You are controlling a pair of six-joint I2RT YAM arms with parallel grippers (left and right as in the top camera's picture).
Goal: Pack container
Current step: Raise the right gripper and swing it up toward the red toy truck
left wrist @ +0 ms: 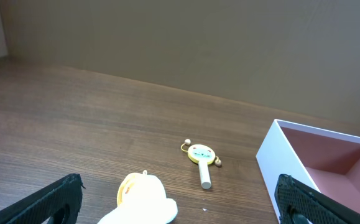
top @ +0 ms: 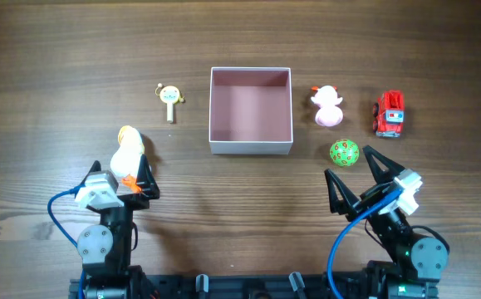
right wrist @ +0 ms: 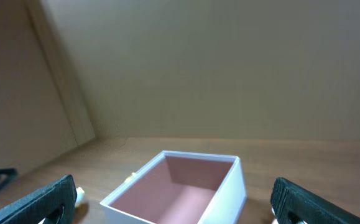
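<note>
Table (top: 49, 75): dark brown wood, seen from above; a plain beige wall is seen behind it in the wrist views.
Left gripper (top: 120, 170): kept at the near left; the jaws are spread wide.
White and yellow toy (top: 128, 148): laid below and ahead of the left fingers; it is not touched.
Rattle (top: 170, 97): small, with a round head and short handle; placed left of the Container, apart from it.
Container (top: 251, 148): set at the middle of the table; white walls, pink inside.
Pink and white toy (top: 328, 106): placed just right of the Container.
Green ball (top: 344, 153): found close in front of the right fingertips.
Right gripper (top: 348, 164): the jaws are spread wide.
Red toy truck (top: 390, 114): placed farthest right.
</note>
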